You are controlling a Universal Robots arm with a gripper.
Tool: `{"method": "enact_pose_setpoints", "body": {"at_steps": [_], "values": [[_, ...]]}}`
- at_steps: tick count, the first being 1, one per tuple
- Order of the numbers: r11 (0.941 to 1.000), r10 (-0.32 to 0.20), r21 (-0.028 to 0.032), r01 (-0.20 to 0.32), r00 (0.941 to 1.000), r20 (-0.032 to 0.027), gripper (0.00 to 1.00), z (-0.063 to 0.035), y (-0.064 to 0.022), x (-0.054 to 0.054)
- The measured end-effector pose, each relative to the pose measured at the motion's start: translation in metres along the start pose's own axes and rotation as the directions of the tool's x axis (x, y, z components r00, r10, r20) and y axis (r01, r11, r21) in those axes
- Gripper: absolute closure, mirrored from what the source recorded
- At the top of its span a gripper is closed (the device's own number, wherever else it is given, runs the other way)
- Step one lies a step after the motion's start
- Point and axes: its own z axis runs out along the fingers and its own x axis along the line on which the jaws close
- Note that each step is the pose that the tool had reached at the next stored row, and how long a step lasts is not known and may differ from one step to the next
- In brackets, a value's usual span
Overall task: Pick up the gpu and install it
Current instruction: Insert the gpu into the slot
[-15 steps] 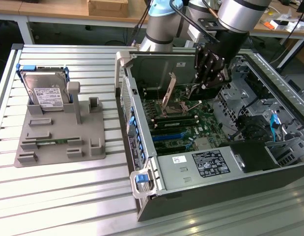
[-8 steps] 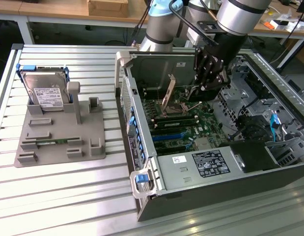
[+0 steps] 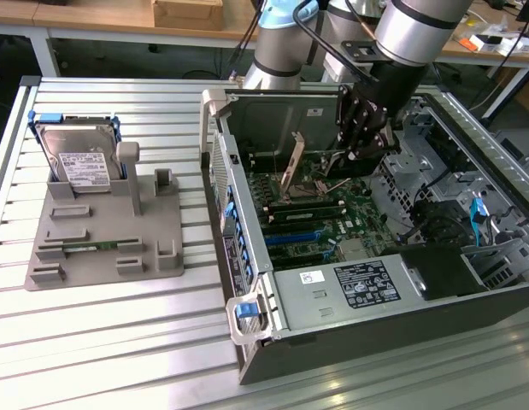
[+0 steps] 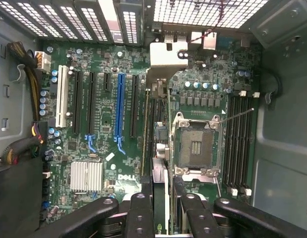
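A slatted metal desk (image 3: pixel 119 342) carries an open computer case (image 3: pixel 349 325) lying on its side, with wooden workbenches behind it. The robot arm (image 3: pixel 418 34) reaches down into the case, and its hand (image 3: pixel 360 141) sits just above the motherboard (image 3: pixel 332 231), closed on the gpu (image 3: pixel 291 171), a thin dark card held edge-on with its silver bracket at the end farthest from the hand, near the case's rear wall. In the wrist view the hand (image 4: pixel 160 198) has its black fingers (image 4: pixel 141 208) pressed on either side of the card, and the gpu (image 4: pixel 154 124) runs straight away from the hand toward the rear slot openings, its bracket (image 4: pixel 168 57) just short of them. The card stands upright over the board, between the black expansion slots (image 4: pixel 133 106) on one side and the processor socket (image 4: pixel 195 146) on the other; whether its edge is seated in a slot cannot be told. A blue slot (image 4: pixel 118 106) and a white slot (image 4: pixel 62 101) lie farther to that side. Well away from the hand, outside the case toward the exterior view's left, a grey holder tray (image 3: pixel 102 239) stands on the desk with a hard drive (image 3: pixel 80 162) upright in it.
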Motion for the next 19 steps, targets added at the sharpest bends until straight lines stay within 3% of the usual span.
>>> {"method": "enact_pose_setpoints", "body": {"at_steps": [19], "values": [[1.0000, 0.000, 0.0000, 0.000, 1.0000, -0.0001, 0.73, 0.0111, -0.0004, 0.001]]}}
